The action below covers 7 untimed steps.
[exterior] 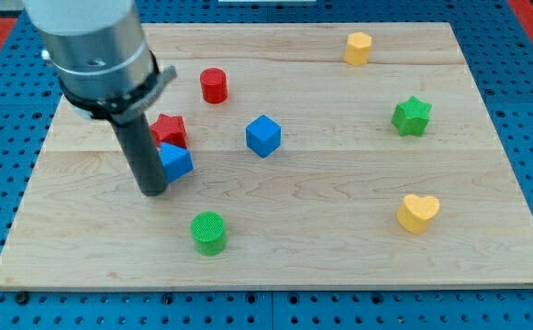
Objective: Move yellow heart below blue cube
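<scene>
The yellow heart (418,213) lies at the lower right of the wooden board (339,257). The blue cube (263,136) sits near the board's middle, far to the heart's upper left. My tip (153,192) rests on the board at the left, touching the left side of a second blue block (178,162). A red star (169,130) sits just above that blue block, partly behind the rod.
A red cylinder (214,85) stands at the upper left. A green cylinder (209,233) is at the bottom, below my tip. A green star (411,116) is at the right. A yellow block (358,48) is at the top right.
</scene>
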Each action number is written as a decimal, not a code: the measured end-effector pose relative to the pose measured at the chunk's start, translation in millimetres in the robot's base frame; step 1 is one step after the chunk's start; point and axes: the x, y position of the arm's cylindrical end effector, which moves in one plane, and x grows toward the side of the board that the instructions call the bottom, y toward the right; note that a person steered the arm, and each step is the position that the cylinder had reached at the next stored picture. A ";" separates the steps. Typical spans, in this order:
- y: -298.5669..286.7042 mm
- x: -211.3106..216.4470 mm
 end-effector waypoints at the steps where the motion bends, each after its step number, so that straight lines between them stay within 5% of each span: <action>1: 3.5 84.1; 2: 49.5 99.8; 3: 91.2 7.1; 4: 149.2 -22.2; 6: 334.7 -20.4; 7: 333.5 59.6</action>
